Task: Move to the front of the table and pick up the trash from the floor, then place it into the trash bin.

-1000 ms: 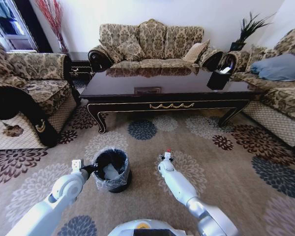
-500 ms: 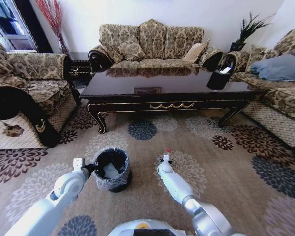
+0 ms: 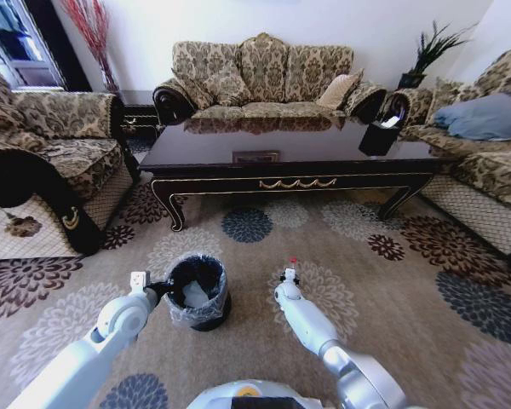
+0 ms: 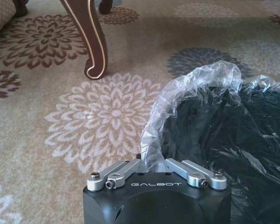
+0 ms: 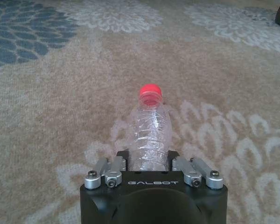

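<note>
Silver-white arms, black "GALBOT"-marked wrists

Left gripper (image 4: 154,164) at the near rim of the trash bin (image 4: 252,140), jaws closed on the clear liner bag (image 4: 186,93), which bunches up and stands above the linkages. Bin interior black, plastic crinkled. Floor (image 4: 60,154) beige carpet; cream flower medallion (image 4: 109,116) just beside the bin. Curved dark table leg (image 4: 91,37), gold edged, stands beyond the medallion.

Open floor (image 3: 383,290) right of trash bin (image 3: 196,294)
</note>
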`<state>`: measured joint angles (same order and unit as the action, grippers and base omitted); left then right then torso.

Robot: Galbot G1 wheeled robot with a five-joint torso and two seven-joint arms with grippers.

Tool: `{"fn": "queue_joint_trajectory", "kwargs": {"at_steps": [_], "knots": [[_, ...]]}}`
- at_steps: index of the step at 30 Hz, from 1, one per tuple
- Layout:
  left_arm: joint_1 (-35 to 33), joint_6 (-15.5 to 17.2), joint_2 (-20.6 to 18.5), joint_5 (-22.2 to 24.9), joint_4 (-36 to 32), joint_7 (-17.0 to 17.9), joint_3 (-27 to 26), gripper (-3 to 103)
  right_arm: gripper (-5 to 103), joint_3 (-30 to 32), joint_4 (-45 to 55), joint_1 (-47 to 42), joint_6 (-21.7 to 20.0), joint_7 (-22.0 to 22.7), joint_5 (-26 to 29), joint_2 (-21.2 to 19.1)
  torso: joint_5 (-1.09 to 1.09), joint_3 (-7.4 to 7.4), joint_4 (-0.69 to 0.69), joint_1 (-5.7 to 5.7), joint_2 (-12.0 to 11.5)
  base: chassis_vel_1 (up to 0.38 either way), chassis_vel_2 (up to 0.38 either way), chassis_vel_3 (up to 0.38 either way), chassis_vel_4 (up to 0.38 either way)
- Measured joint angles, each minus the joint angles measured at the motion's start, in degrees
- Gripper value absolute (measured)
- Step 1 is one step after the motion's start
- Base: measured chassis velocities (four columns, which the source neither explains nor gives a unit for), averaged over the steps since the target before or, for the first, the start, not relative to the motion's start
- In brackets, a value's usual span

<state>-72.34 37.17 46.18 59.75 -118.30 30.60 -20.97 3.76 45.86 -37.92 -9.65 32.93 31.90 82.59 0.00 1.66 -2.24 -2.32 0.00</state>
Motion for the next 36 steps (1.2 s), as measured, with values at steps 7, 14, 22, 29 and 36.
{"fn": "queue_joint_trajectory", "kwargs": {"at_steps": [7, 14, 22, 29, 36], "knots": [[2.8, 0.0, 0.2, 0.0, 0.9, 0.7, 3.2, 4, 27, -2.7, 9.0, -2.3, -0.6, 1.6, 2.6, -3.9, 0.0, 0.0, 0.01, 0.0, 0.0, 0.0, 0.0, 0.0, 0.0], [7.8, 0.9, 0.8, 0.9, 2.9, 0.8, 7.5, 4, 27, -2.6, 24.6, -7.6, -1.5, 3.8, 8.1, -9.5, 0.02, 0.0, 0.02, 0.0, 0.0, 0.0, 0.0, 0.0, 0.0], [13.9, 1.6, 2.7, 3.1, 4.9, 2.4, 15.0, 4, 27, 1.4, 41.9, -16.9, -2.0, 3.0, 9.0, -19.6, 0.01, 0.0, -0.01, 0.0, 0.0, 0.0, 0.0, 0.0, 0.0], [25.1, 2.4, 5.7, 4.3, 8.4, 4.7, 26.0, 4, 27, 9.6, 59.4, -27.2, -0.9, -0.6, 8.3, -28.0, 0.02, -0.01, 0.01, 0.0, 0.0, 0.0, 0.0, 0.0, 0.0], [31.8, 3.1, 8.3, 6.8, 10.7, 6.4, 34.0, 4, 27, 13.5, 68.9, -35.7, 3.4, -5.5, 5.4, -29.6, 0.01, 0.0, -0.01, 0.01, 0.0, 0.0, 0.0, 0.0, 0.0]]}}
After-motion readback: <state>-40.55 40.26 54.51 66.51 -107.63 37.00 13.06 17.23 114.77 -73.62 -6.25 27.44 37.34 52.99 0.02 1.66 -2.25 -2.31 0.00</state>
